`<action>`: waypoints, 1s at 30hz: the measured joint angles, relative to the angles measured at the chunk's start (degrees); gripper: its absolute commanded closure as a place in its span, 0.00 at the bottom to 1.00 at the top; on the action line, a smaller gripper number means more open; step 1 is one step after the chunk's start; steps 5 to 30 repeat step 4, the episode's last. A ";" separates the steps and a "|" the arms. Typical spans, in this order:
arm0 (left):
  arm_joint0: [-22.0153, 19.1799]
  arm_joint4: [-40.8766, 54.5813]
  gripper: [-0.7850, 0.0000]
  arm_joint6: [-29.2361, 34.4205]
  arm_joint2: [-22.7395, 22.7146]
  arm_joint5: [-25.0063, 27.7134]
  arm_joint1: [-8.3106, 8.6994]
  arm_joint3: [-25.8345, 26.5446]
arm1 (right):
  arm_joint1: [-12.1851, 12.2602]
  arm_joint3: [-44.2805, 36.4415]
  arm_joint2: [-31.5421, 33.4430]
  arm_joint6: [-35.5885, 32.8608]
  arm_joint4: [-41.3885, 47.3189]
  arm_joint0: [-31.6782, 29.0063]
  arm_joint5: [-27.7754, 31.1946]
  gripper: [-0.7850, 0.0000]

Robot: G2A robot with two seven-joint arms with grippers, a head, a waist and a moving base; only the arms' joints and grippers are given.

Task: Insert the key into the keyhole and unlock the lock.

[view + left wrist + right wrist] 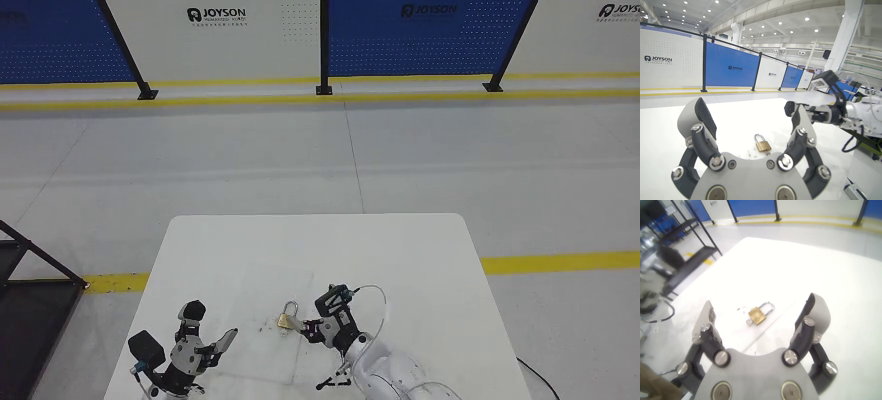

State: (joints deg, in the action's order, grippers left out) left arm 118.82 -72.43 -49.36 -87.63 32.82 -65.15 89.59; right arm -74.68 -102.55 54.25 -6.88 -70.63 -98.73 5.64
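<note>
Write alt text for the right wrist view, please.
A small brass padlock with a silver shackle lies flat on the white table, with a small silver key at its base. The right gripper hangs open facing it, with its fingers spread wide and touching nothing.

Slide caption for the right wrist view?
Open right pincer facing brass padlock, key at its base, on white table.

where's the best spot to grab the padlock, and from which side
Probably its brass body, pinched across the two narrow edges from above. It lies flat on the table, with the shackle at one end and the key at the other, so only those edges are free.
</note>
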 measured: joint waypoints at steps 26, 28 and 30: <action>0.00 0.00 0.00 0.00 0.00 0.00 0.00 0.00 | 1.65 -6.93 5.79 5.55 -1.93 -6.41 3.75 0.00; 0.00 0.00 0.00 0.00 0.00 0.00 0.00 0.00 | 1.65 -6.93 5.79 5.55 -1.93 -6.41 3.75 0.00; 0.00 0.00 0.00 0.00 0.00 0.00 0.00 0.00 | 1.65 -6.93 5.79 5.55 -1.93 -6.41 3.75 0.00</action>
